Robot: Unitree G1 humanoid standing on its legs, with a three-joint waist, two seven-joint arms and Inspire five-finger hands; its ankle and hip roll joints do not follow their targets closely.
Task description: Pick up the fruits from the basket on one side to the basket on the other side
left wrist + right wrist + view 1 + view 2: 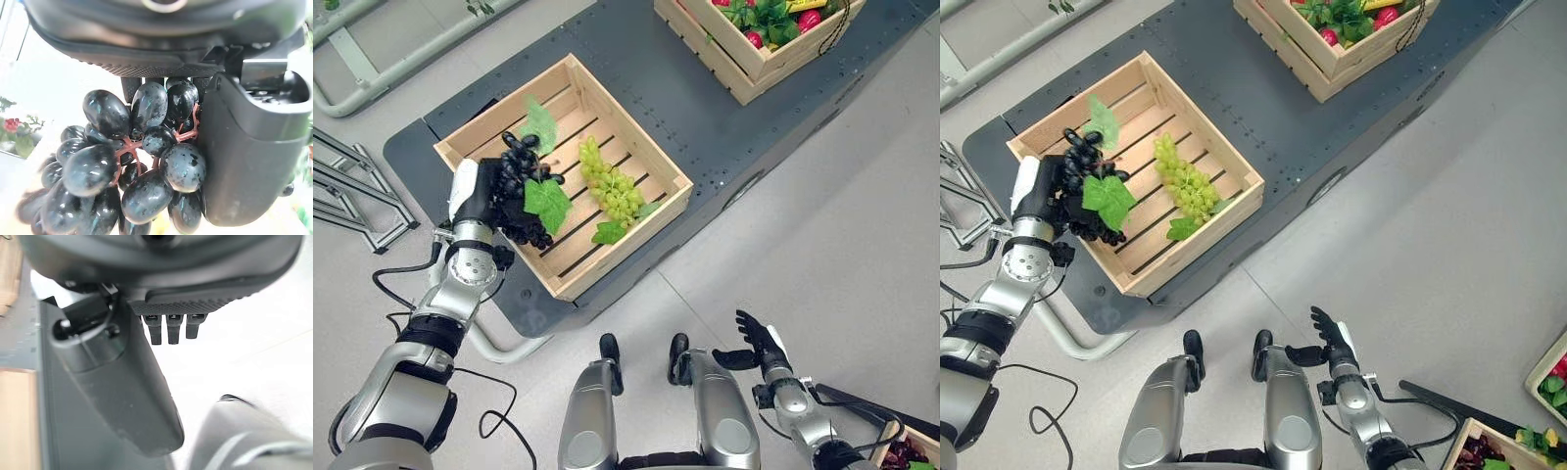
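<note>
My left hand (481, 201) is shut on a bunch of dark purple grapes (521, 176) with green leaves, over the left part of a pale wooden crate (460, 145). In the left wrist view the dark grapes (137, 161) sit between the fingers and the thumb (244, 147). A bunch of green grapes (612, 191) lies on the crate's slats to the right of the hand. My right hand (759, 345) hangs open low at the right, over the floor, holding nothing. A second crate (744, 69) with mixed fruit and greens stands at the back right.
Both crates stand on a dark grey platform (695, 117). Another crate (1503, 446) with dark fruit sits on the floor at the lower right corner. Metal tube frames (352, 196) lie on the floor to the left.
</note>
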